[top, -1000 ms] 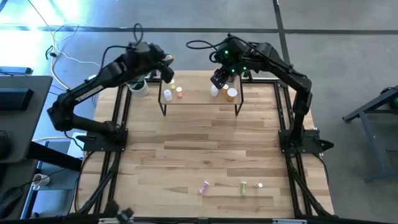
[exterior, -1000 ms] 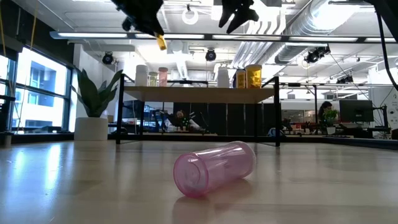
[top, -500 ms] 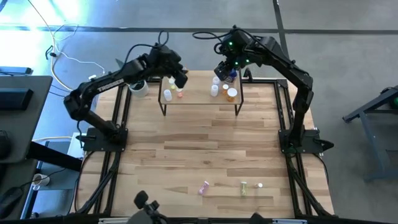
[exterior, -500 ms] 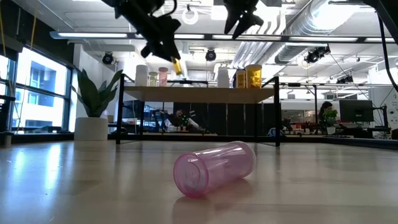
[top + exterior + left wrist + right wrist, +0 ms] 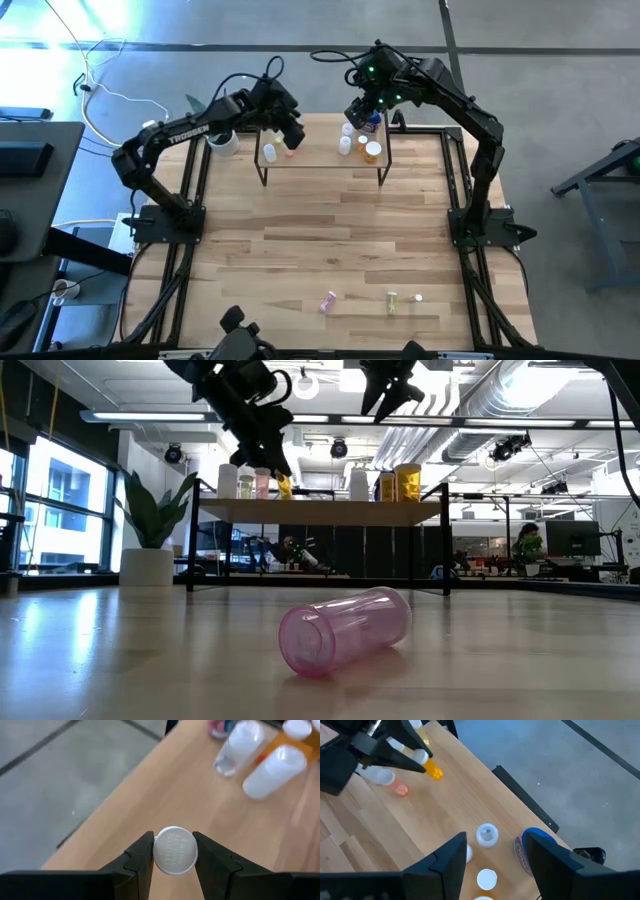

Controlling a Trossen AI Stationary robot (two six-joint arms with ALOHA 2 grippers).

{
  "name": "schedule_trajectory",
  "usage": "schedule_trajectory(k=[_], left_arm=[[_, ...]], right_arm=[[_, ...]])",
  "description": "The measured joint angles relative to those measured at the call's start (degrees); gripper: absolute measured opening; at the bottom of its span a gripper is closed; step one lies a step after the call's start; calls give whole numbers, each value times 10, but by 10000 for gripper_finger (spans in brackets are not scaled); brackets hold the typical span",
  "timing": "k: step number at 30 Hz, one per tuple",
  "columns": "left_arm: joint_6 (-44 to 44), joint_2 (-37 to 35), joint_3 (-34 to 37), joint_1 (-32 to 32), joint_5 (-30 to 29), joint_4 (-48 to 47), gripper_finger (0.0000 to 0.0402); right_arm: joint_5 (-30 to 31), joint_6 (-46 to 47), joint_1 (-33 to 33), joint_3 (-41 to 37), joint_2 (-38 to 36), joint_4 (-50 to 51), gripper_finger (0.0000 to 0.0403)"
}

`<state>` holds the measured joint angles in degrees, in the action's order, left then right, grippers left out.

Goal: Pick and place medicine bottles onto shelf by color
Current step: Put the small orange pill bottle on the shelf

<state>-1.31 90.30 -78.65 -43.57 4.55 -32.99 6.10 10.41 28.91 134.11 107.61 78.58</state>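
Shelf (image 5: 322,158) sits top centre in the high view, left gripper (image 5: 292,133) over its left end, right gripper (image 5: 362,108) above the right-hand cluster. Low view: orange bottle (image 5: 284,484) hangs tilted just above the shelf board, upper middle; pink bottle (image 5: 345,629) lies on the tabletop (image 5: 520,660), foreground. Left wrist view: jaws clamped on the white cap (image 5: 175,850), lower centre. Right wrist view: jaws apart, nothing between them, blue bottle (image 5: 532,840) beyond. Best play, I'd say: upright it, lower until the base touches beside matching orange, then release.
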Motion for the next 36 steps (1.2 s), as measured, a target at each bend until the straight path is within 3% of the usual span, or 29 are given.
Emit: schedule_trajectory(k=[9, 36], left_arm=[[30, -2, -69, -19, -5, -72, 115], [30, 48, -68, -20, -2, -105, 115]], right_arm=[[0, 0, 0, 0, 0, 0, 192], [0, 2, 0, 0, 0, -1, 192]])
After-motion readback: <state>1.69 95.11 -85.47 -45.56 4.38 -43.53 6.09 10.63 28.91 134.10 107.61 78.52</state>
